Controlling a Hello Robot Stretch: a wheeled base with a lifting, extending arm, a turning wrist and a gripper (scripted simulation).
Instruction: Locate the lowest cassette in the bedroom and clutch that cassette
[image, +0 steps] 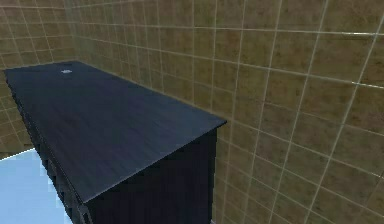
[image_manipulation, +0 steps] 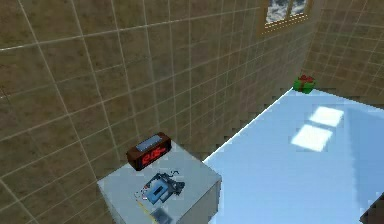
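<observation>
We cannot tell the gripper's state. On the small pale surface against the wall lies a flat bluish thing, probably the cassette, near an alarm clock. We judge it light, stiff, slick and brittle, best gripped across its narrow edges.

Live from the control desk: both of my cameras sit on the robot's body and look outward, one ahead and one to the arm side. Neither feed is catching any of the machine's own bodywork. So I can't call a colour, shape, cable, screw or marking of it from here.
</observation>
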